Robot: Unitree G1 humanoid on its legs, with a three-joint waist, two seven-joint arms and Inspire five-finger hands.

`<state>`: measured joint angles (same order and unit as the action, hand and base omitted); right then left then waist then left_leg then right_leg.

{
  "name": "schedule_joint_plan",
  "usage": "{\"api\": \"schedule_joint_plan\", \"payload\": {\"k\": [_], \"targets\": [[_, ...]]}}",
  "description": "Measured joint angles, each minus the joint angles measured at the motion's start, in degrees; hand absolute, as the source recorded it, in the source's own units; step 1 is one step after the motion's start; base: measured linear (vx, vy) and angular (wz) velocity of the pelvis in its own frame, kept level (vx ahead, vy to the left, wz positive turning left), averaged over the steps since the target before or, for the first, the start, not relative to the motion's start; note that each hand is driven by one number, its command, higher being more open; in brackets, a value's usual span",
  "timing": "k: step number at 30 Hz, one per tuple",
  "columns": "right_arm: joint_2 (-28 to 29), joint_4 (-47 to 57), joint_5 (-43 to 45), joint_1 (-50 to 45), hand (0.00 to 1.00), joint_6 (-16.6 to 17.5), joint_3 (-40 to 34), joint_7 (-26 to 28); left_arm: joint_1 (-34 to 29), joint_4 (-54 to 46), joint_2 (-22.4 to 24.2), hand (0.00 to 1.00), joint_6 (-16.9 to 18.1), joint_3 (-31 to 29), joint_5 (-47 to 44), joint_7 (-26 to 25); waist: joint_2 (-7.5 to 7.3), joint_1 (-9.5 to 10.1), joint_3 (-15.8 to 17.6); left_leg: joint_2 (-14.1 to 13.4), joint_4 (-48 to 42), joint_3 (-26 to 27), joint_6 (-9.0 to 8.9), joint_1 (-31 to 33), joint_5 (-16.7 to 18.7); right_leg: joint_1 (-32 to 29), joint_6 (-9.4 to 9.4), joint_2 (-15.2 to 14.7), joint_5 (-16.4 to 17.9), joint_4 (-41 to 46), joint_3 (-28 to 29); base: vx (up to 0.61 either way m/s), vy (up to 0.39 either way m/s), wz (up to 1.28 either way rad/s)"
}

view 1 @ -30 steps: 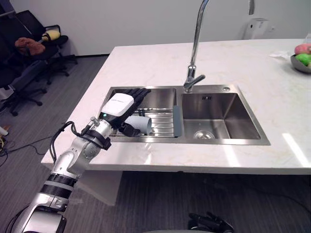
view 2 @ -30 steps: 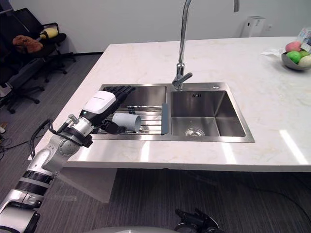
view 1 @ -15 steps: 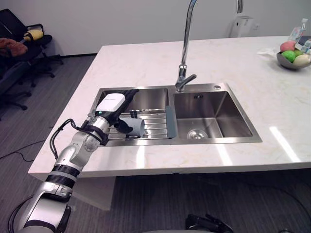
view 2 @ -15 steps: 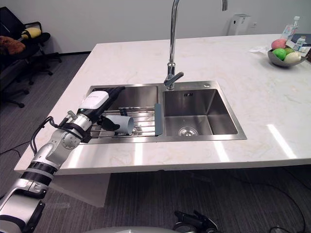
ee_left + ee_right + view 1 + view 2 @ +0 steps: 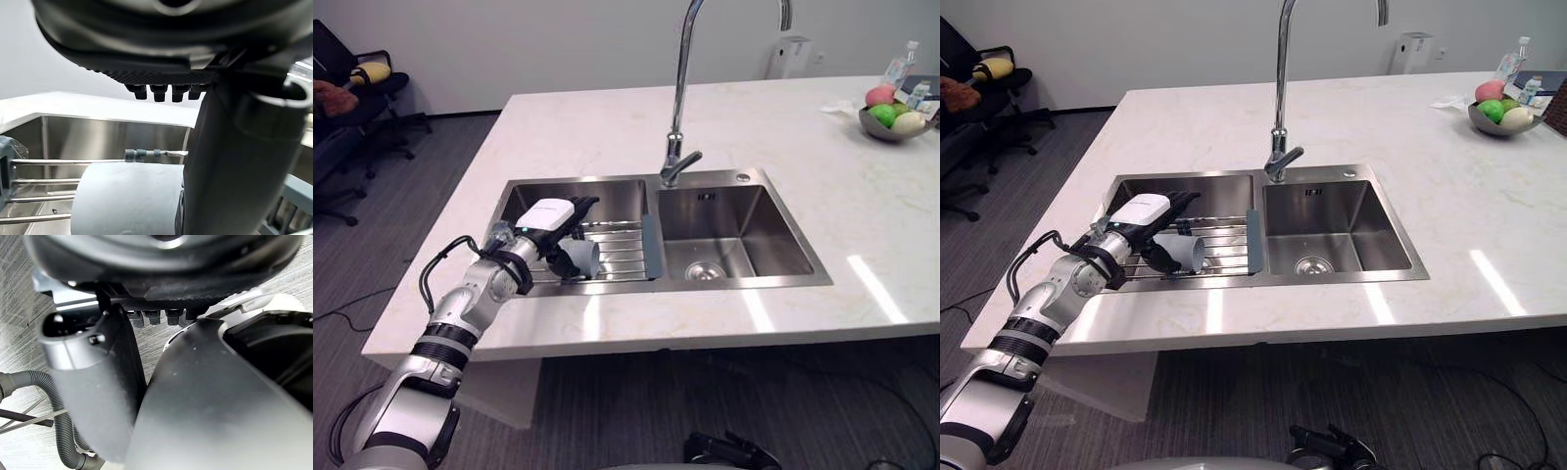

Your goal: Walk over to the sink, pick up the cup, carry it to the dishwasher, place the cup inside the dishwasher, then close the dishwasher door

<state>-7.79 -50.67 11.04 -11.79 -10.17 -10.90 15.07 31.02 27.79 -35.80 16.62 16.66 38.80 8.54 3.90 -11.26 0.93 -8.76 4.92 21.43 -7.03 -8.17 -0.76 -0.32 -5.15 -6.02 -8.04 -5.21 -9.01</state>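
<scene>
A grey cup (image 5: 581, 259) lies on its side on the wire rack (image 5: 623, 245) across the sink's left basin. My left hand (image 5: 546, 215) reaches over the counter edge and sits on top of the cup, fingers straight above it and the thumb down beside it. In the left wrist view the cup (image 5: 127, 196) lies just under the fingertips (image 5: 161, 91), with the thumb (image 5: 234, 161) against its side. My right hand (image 5: 93, 382) hangs over the grey floor, fingers relaxed and holding nothing.
The double steel sink (image 5: 744, 245) is set in a white marble counter (image 5: 607, 127), with a tall faucet (image 5: 677, 98) between the basins. A fruit bowl (image 5: 889, 113) stands at the far right. Black office chairs (image 5: 352, 88) stand at the far left.
The whole picture has shifted as the camera moved. My left hand stays over the cup on the rack, and the cup has not left the rack.
</scene>
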Motion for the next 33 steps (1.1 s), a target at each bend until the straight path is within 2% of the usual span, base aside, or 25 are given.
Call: {"api": "schedule_joint_plan", "payload": {"k": [5,17,22,25,33], "targets": [[-0.02,0.23,-0.04,-0.02,1.00,-0.03,0.01,0.18,2.70,1.85,-1.43,1.00,0.95,2.48,-1.26,3.40,0.05,-0.55,-0.03,0.00,-0.01,0.11,0.00,-0.03,0.00,-0.04,0.00,0.02,0.00,0.00,0.12,-0.03,-0.016,-0.01],[-0.11,0.34,-0.79,0.02,1.00,0.17,-0.05,1.20,6.27,6.56,-2.05,1.00,0.63,2.63,-4.01,13.31,0.34,-1.24,-0.07,-0.10,-0.02,1.74,-0.19,-0.22,0.21,-0.84,0.04,0.34,-0.22,0.00,1.68,-0.02,-0.013,-0.06],[-0.16,0.35,-1.22,0.12,1.00,0.20,-0.09,1.49,6.87,8.28,-2.23,1.00,-0.93,2.62,-5.02,16.08,0.57,-1.63,-0.06,-0.16,-0.02,2.35,-0.30,-0.59,0.30,-0.84,0.10,0.42,-0.26,-0.01,2.25,-0.03,-0.018,-0.06],[-0.16,0.44,-1.26,0.29,1.00,0.20,-0.09,1.62,8.15,12.07,-2.17,1.00,-3.51,2.09,-5.83,17.39,0.84,-2.31,0.01,-0.23,-0.01,2.80,-0.44,-0.86,0.41,-0.84,0.13,0.73,-0.28,-0.01,2.63,-0.03,-0.027,-0.07],[-0.30,0.44,-1.27,0.47,1.00,0.16,-0.09,2.13,8.47,18.61,0.06,1.00,-6.07,-3.04,-5.42,17.91,1.29,-2.95,0.16,-0.54,-0.02,3.59,-0.67,-0.99,0.63,-1.13,0.15,1.18,-0.27,-0.01,3.28,-0.02,-0.022,-0.05]]}}
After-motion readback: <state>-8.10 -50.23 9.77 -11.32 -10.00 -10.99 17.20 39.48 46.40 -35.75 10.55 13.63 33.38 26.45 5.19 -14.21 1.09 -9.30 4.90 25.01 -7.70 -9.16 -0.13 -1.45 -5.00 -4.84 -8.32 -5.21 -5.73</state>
